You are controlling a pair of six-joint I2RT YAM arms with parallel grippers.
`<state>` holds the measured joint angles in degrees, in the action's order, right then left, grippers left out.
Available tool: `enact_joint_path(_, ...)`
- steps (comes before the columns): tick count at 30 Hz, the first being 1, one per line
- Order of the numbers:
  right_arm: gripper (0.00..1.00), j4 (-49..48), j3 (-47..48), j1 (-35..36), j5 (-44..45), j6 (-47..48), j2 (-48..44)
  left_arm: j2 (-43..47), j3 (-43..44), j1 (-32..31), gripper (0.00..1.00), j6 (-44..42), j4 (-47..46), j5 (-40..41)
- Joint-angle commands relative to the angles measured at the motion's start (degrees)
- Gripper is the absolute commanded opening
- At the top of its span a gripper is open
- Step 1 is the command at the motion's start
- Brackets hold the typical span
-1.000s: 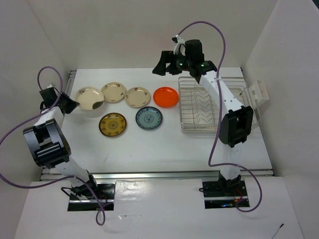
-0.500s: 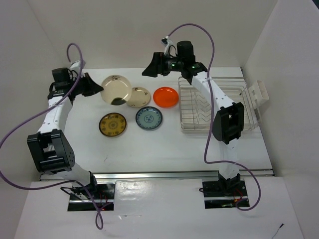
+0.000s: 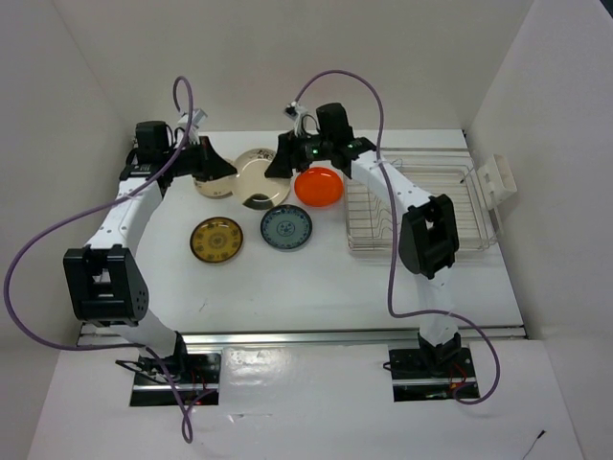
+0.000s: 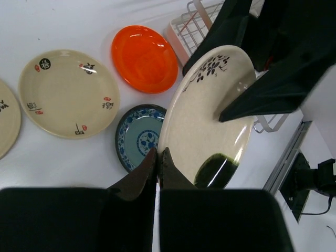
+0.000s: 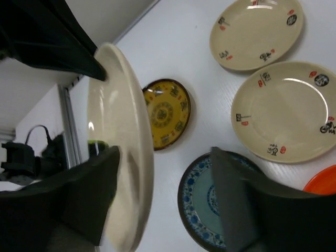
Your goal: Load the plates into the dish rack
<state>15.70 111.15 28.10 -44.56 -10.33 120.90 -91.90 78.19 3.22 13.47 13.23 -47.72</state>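
My left gripper is shut on the rim of a cream plate, holding it tilted on edge above the table; the left wrist view shows the fingertips pinched on that plate. My right gripper is open at the plate's far side. In the right wrist view this plate stands edge-on between the open fingers, close to the left finger. On the table lie the orange plate, blue-grey plate, yellow-brown plate and two cream plates. The silver dish rack holds no plates.
A small white slotted holder stands against the right wall beside the rack. White walls close in the table on three sides. Purple cables loop above both arms.
My left gripper lifted a cream plate from the far left and carried it right, over the middle plates. My right arm swung left from the rack to meet it.
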Motion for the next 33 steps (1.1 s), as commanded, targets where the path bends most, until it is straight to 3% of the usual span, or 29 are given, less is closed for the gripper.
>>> enact_joint_path(1,0.65,1.60,-1.99,1.70,2.80,5.84,-2.43,-0.04,3.27,0.12,0.00,-0.21,-4.17,-3.25)
enact_joint_path(3,0.36,3.63,-1.30,1.70,3.50,6.45,-2.43,-0.82,4.06,0.12,0.00,-0.20,-4.18,-4.56)
enact_joint_path(4,0.02,3.63,-1.29,1.70,4.99,6.46,-2.43,-1.52,4.07,-0.41,0.00,-0.20,-3.40,-4.57)
enact_joint_path(7,0.00,5.13,-1.29,1.70,7.98,7.86,-3.48,-2.14,5.39,-1.03,0.00,-1.79,-0.77,-2.73)
enact_joint_path(8,0.00,5.13,-1.29,1.70,9.38,8.82,-5.05,-2.15,6.00,-1.55,0.07,-2.74,-0.06,-2.20)
enact_joint_path(9,0.00,6.26,-1.29,1.70,10.70,9.88,-5.76,-2.15,6.01,-1.55,0.37,-3.36,0.73,-1.41)
enact_joint_path(12,0.00,7.58,-1.29,1.09,17.29,15.76,-9.45,-1.54,7.32,-1.55,0.67,-6.08,4.51,0.78)
enact_joint_path(13,0.00,8.11,-1.29,-0.22,18.79,17.52,-10.50,-1.53,7.93,-1.55,0.96,-7.31,5.04,1.57)
enact_joint_path(14,0.00,8.11,-1.29,-1.19,19.85,21.62,-12.51,-0.92,8.46,-1.55,1.00,-7.84,5.66,2.54)
enact_joint_path(20,0.00,8.74,-1.19,-14.54,17.05,31.74,-18.67,-1.26,9.61,0.20,1.00,-8.99,6.28,11.59)
enact_joint_path(22,0.00,4.37,-6.19,-17.36,17.65,35.62,-22.54,-2.75,11.36,0.90,1.00,-8.47,6.28,14.41)
enact_joint_path(28,0.00,-13.84,-29.99,-22.12,18.98,63.56,-33.09,-10.22,16.37,2.66,1.00,-8.99,8.12,25.45)
enact_joint_path(30,0.00,-17.02,-31.17,-23.26,19.94,65.95,-33.10,-11.54,17.16,3.36,1.00,-8.47,8.12,28.99)
enact_joint_path(33,0.00,-9.83,-25.47,-24.93,17.76,67.01,-29.15,-13.13,17.17,4.42,1.00,-8.47,5.76,30.76)
